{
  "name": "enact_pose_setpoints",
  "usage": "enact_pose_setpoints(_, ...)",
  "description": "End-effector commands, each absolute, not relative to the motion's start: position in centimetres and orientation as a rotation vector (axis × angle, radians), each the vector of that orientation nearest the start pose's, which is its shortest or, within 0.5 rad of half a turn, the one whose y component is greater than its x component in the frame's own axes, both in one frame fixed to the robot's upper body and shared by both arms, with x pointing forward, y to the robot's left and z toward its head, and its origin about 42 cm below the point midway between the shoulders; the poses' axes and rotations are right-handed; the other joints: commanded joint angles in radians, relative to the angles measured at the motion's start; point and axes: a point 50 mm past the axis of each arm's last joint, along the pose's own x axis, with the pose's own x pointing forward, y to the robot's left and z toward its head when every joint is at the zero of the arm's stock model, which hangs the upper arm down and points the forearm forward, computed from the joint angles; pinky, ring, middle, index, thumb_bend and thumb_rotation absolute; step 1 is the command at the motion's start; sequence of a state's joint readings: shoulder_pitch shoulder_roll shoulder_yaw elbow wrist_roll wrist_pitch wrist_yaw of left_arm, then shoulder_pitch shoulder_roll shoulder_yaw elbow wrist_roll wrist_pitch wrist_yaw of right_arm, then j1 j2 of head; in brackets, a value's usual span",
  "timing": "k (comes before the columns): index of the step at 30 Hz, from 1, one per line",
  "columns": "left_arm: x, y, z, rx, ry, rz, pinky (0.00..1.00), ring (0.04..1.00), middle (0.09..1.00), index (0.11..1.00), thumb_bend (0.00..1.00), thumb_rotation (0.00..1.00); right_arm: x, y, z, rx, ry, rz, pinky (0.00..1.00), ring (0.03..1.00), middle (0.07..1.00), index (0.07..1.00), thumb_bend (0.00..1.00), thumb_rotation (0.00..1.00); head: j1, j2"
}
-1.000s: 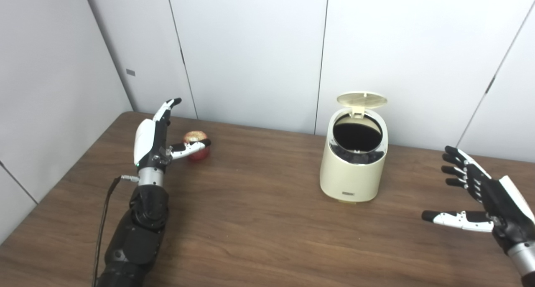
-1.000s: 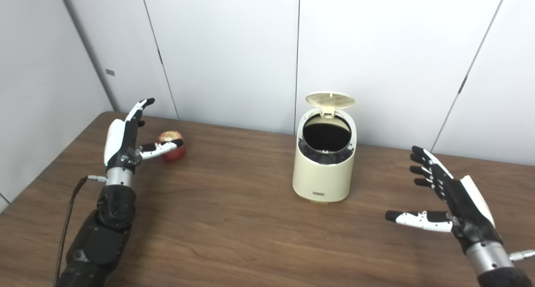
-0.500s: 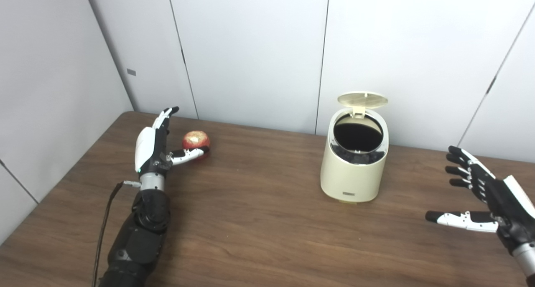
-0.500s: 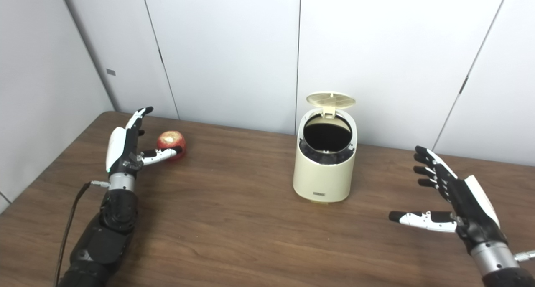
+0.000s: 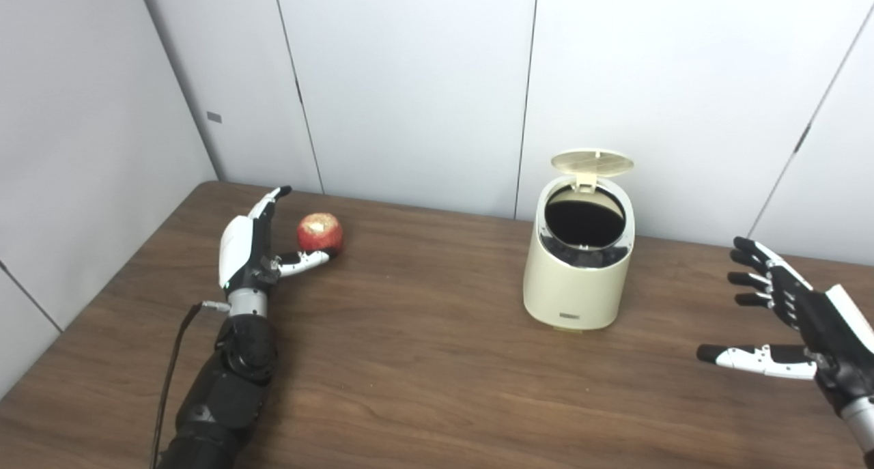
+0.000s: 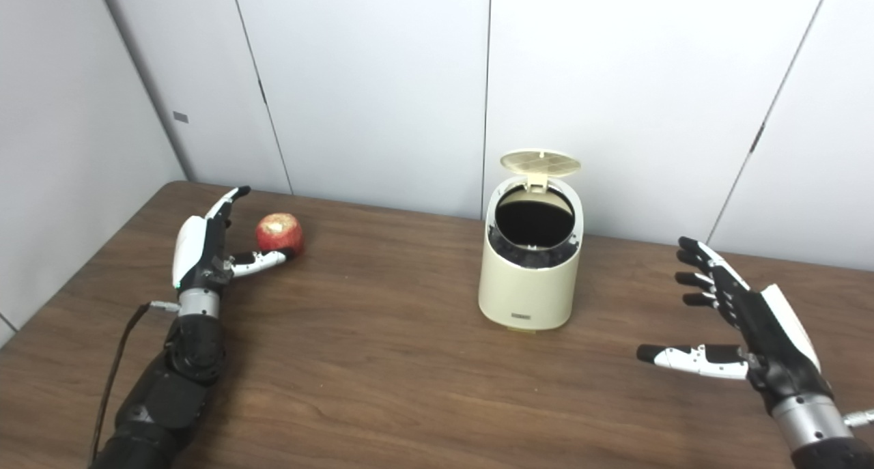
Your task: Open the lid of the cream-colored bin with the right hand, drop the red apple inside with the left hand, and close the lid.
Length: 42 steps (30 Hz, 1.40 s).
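Observation:
The cream-colored bin (image 5: 577, 278) stands upright at the back middle of the table, its round lid (image 5: 591, 161) tipped up and the dark inside showing. A red apple (image 5: 319, 231) rests on the table at the far left. My left hand (image 5: 252, 240) is open just left of the apple, its thumb reaching along the apple's near side and its fingers stretched toward the back on its left side. My right hand (image 5: 792, 325) hovers open at the right edge, well away from the bin, holding nothing.
The brown wooden table (image 5: 423, 360) runs up to pale wall panels at the back and left. A thin black cable (image 5: 171, 360) hangs from my left wrist along the arm.
My left hand has dropped lower to table height beside the apple, fingers still open. My right hand has drifted slightly right and back. Bin and lid have not moved.

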<state>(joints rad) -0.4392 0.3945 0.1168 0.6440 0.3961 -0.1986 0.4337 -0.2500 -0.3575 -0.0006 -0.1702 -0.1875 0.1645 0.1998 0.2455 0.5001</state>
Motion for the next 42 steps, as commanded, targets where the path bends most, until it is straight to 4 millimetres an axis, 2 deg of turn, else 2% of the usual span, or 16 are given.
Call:
enact_pose_setpoints(1, 42.3, 40.4, 16.6, 0.728, -0.218, 0.542, 0.81, 0.926, 0.901, 0.896, 0.89, 0.15, 35.0, -29.2, 24.3, -0.587, -0.279, 0.149, 0.75, 0.835, 0.894, 0.914, 0.74, 0.1, 0.002, 0.001)
enact_pose_setpoints(7, 42.7, 40.1, 16.0, 0.745, -0.191, 0.534, 0.73, 0.895, 0.896, 0.88, 0.9, 0.18, 34.7, -29.1, 24.3, -0.577, -0.27, 0.143, 0.76, 0.841, 0.892, 0.916, 0.74, 0.06, 0.003, 0.004)
enact_pose_setpoints(11, 43.0, 39.8, 15.5, 0.743, -0.171, 0.536, 0.72, 0.892, 0.902, 0.875, 0.9, 0.19, 34.5, -29.0, 24.3, -0.568, -0.271, 0.147, 0.75, 0.839, 0.894, 0.918, 0.73, 0.02, 0.002, 0.005)
enact_pose_setpoints(24, 43.5, 39.2, 14.7, 0.718, -0.144, 0.523, 0.74, 0.875, 0.871, 0.865, 0.89, 0.16, 34.3, -28.8, 24.0, -0.558, -0.264, 0.158, 0.77, 0.862, 0.915, 0.933, 0.71, 0.0, -0.006, 0.007)
enact_pose_setpoints(26, 43.6, 39.1, 14.7, 0.717, -0.138, 0.522, 0.77, 0.889, 0.878, 0.867, 0.88, 0.16, 34.3, -28.9, 24.1, -0.567, -0.265, 0.151, 0.77, 0.855, 0.908, 0.928, 0.71, 0.01, -0.008, 0.007)
enact_pose_setpoints(33, 44.0, 39.1, 14.2, 0.728, -0.123, 0.515, 0.78, 0.904, 0.892, 0.867, 0.87, 0.15, 34.2, -29.1, 24.2, -0.568, -0.27, 0.137, 0.76, 0.838, 0.896, 0.904, 0.73, 0.03, -0.013, 0.007)
enact_pose_setpoints(38, 44.2, 39.1, 14.0, 0.739, -0.114, 0.517, 0.77, 0.897, 0.894, 0.856, 0.88, 0.14, 34.1, -29.3, 24.2, -0.576, -0.274, 0.133, 0.77, 0.836, 0.892, 0.903, 0.74, 0.01, -0.018, 0.01)
enact_pose_setpoints(40, 44.2, 39.1, 13.9, 0.735, -0.108, 0.517, 0.74, 0.883, 0.89, 0.852, 0.87, 0.14, 34.0, -29.3, 24.3, -0.578, -0.27, 0.132, 0.77, 0.835, 0.89, 0.904, 0.73, 0.01, -0.018, 0.01)
enact_pose_setpoints(42, 44.2, 39.1, 13.7, 0.728, -0.104, 0.517, 0.67, 0.831, 0.843, 0.842, 0.88, 0.13, 33.9, -29.3, 24.3, -0.577, -0.268, 0.131, 0.77, 0.835, 0.891, 0.906, 0.72, 0.0, -0.019, 0.012)
